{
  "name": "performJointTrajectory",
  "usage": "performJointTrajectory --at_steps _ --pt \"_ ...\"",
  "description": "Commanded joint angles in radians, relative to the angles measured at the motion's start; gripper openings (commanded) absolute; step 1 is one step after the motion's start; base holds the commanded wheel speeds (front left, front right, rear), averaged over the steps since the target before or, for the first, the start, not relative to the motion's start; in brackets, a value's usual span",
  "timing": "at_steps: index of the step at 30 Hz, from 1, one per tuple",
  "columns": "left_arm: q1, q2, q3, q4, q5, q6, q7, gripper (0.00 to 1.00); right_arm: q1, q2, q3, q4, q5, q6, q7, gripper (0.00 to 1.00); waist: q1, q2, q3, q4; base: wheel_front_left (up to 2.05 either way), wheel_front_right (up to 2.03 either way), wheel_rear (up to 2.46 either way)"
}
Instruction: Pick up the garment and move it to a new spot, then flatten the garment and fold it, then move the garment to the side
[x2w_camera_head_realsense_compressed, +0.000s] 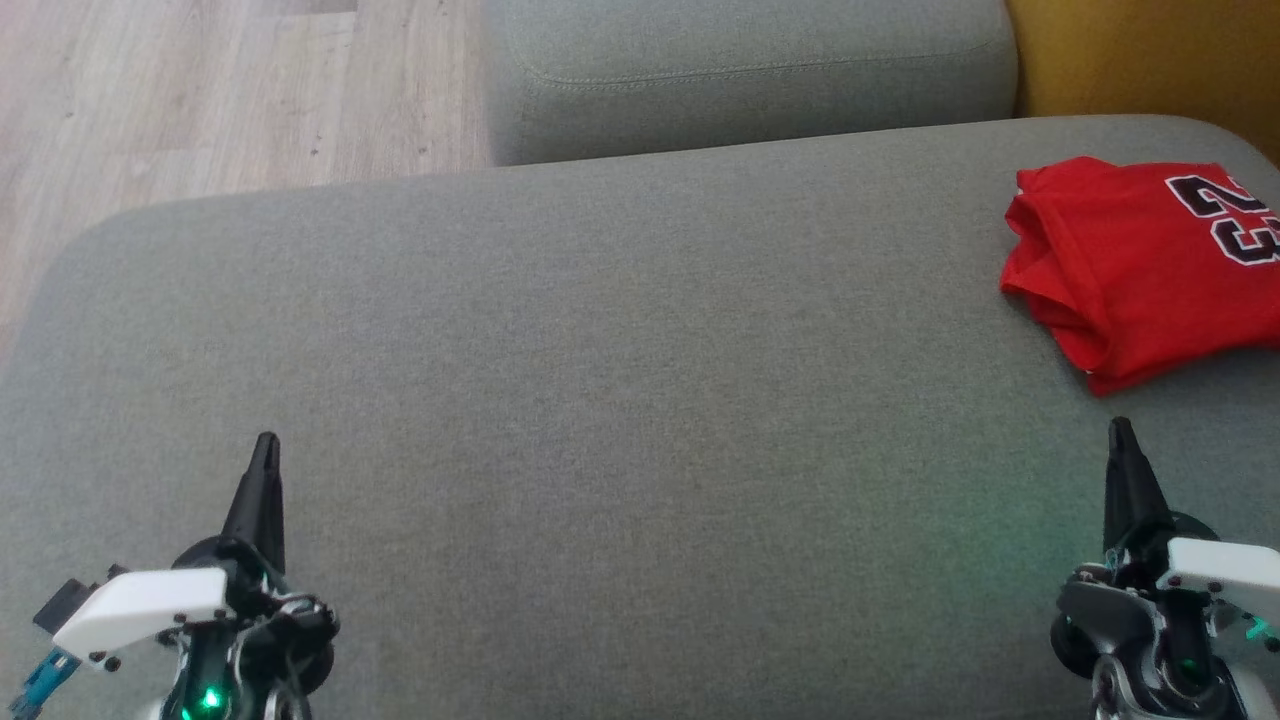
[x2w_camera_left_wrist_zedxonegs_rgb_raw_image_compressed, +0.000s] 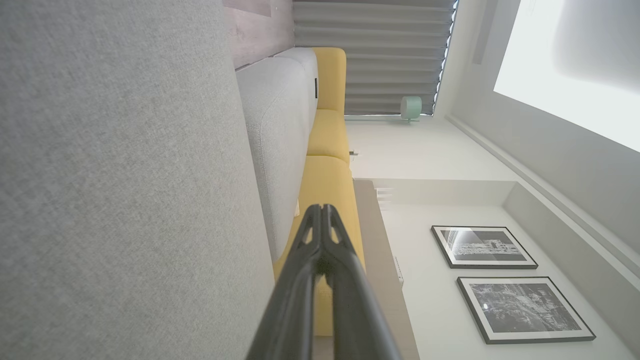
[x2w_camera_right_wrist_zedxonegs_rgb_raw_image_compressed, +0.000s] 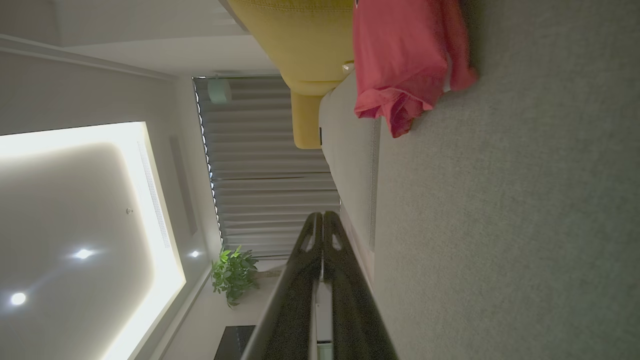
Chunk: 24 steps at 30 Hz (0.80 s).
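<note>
The garment (x2w_camera_head_realsense_compressed: 1140, 265) is a red jersey with dark numerals, folded into a compact stack at the far right of the grey cushion (x2w_camera_head_realsense_compressed: 600, 350); the right wrist view has the garment (x2w_camera_right_wrist_zedxonegs_rgb_raw_image_compressed: 400, 65) ahead of the fingers. My right gripper (x2w_camera_head_realsense_compressed: 1121, 428) hovers shut and empty just in front of the garment, apart from it, with its tips (x2w_camera_right_wrist_zedxonegs_rgb_raw_image_compressed: 323, 216) pressed together. Far from the garment, at the lower left, my left gripper (x2w_camera_head_realsense_compressed: 266, 442) is shut and empty, tips (x2w_camera_left_wrist_zedxonegs_rgb_raw_image_compressed: 321, 208) touching.
A second grey cushion (x2w_camera_head_realsense_compressed: 750, 70) lies behind the first, with a yellow sofa part (x2w_camera_head_realsense_compressed: 1150, 55) at the back right. Wooden floor (x2w_camera_head_realsense_compressed: 200, 90) shows at the upper left, past the cushion's rounded edge.
</note>
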Motion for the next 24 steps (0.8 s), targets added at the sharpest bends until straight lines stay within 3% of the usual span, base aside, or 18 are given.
performJointTrajectory --at_steps 1,24 --pt "-0.053 0.015 0.035 -0.027 -0.002 -0.007 0.006 0.0 -0.049 -0.018 0.017 -0.032 0.006 -0.001 0.007 0.0 0.0 0.0 0.0 0.0 0.0 0.0 0.0" --pt "-0.054 0.008 0.043 -0.026 0.005 -0.007 0.013 0.0 -0.05 -0.014 0.011 -0.032 0.001 -0.001 0.012 0.0 0.0 0.0 0.0 0.0 0.0 0.0 0.0"
